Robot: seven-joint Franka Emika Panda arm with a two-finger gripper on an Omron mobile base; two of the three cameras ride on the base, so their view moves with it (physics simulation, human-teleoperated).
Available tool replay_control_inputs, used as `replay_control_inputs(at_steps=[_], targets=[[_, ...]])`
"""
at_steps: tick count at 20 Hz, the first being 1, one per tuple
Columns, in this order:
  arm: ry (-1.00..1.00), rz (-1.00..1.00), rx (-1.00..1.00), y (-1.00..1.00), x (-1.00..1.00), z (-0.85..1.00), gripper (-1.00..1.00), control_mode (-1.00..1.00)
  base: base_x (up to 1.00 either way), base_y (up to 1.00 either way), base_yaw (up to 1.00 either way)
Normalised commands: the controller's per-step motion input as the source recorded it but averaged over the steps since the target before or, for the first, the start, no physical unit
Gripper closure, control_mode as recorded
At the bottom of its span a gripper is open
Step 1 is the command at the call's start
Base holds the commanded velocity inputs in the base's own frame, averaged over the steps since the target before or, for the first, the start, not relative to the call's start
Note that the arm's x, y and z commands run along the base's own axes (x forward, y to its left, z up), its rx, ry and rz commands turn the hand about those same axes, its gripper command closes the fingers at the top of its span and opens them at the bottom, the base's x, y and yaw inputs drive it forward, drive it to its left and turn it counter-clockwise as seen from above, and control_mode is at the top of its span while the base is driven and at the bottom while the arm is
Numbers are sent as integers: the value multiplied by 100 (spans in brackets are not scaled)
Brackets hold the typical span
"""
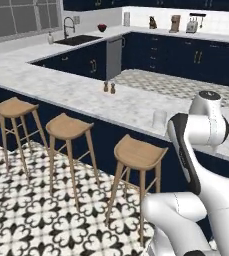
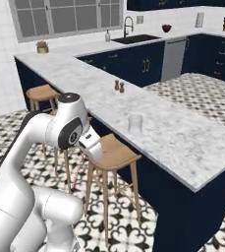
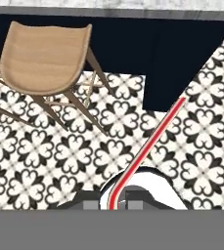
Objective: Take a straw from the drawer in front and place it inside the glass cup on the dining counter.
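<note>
1. Pinkish-red straw (image 3: 150,141) sits clamped in the gripper (image 3: 117,199); in the hand view we see the jaws pinched together on its lower end, the rest of the stick running out ahead over the patterned floor.
2. We take the fetching part as done: the straw is in hand and away from any drawer.
3. In the right base view a faint pink line, the straw (image 2: 77,173), hangs down below the hand beside the nearest wooden stool (image 2: 113,152), low against the patterned floor.
4. The glass cup (image 2: 135,123) stands upright on the marbled top near the front edge, with no straw in it as far as we can tell. It also shows just left of the arm in the left base view (image 1: 159,119).
5. Left to do, in our judgement: lift the straw above counter height, bring it over the cup's mouth, stand it near vertical, lower, release.
6. Two brown shakers (image 2: 119,87) stand well apart from the cup.
</note>
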Motion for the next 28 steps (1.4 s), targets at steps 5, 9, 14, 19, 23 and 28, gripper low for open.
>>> replay_control_inputs(at_steps=[5,9,14,19,23,28], targets=[[0,0,0,0,0,0,100,100,34,55,-59],[0,0,0,0,0,0,100,100,22,65,-60],[0,0,0,0,0,0,100,100,30,65,-58],[0,0,0,0,0,0,100,100,47,46,-53],[0,0,0,0,0,0,100,100,67,43,-48],[0,0,0,0,0,0,100,100,89,51,-39]])
